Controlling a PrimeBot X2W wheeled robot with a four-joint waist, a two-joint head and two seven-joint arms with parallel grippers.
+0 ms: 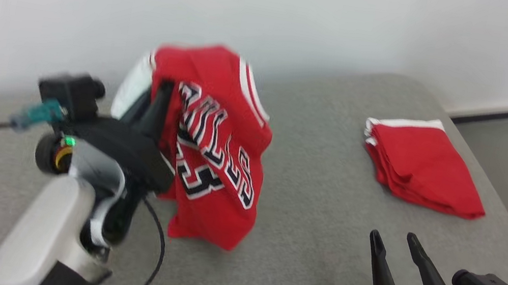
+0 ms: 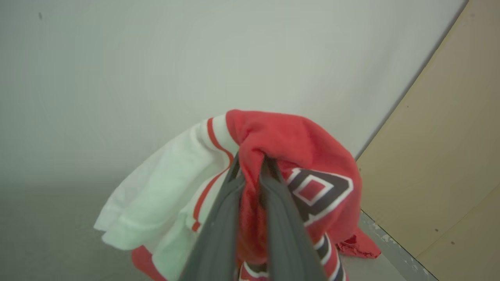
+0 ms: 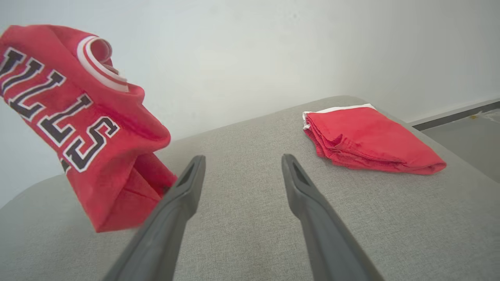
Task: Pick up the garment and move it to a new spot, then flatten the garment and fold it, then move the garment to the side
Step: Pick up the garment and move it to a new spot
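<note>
Grips a fold of the jersey [image 1: 218, 157] in the left gripper [image 2: 253, 166], fingers pinched narrow with red cloth between them. Holds it lifted over the left part of the grey pad [image 1: 311, 234], near the wall [image 1: 307, 12], bunched and drooping, lettering twisted, white lining turned out on the far side, lowest corner either touching the pad or just clear of it, cannot tell which. Holds the right gripper [image 1: 393, 235] low over the near right of the pad, fingers spread wide, nothing in them, well apart from the jersey. Shares the pad with a folded red pile [image 1: 423, 165] at the far right, apart from both grippers. Judged light and very soft: no stiffness, sags from a single pinch, blurred in the head view so probably swinging, likely to slump into a heap when set down rather than lie flat. Looks like smooth sports knit, so probably a bit slippery; risks creeping out of a thin pinch, should stay put in a thicker gather. Not fragile; fine to tug and drag. For carrying, needs no more than one pinch near the top of the bunch. For flattening, better taken at two points well apart along one edge, shoulders or hem corners, one in each gripper, and pulled taut before lowering. Worth following the white-and-red banding as a guide to armholes and neck.
</note>
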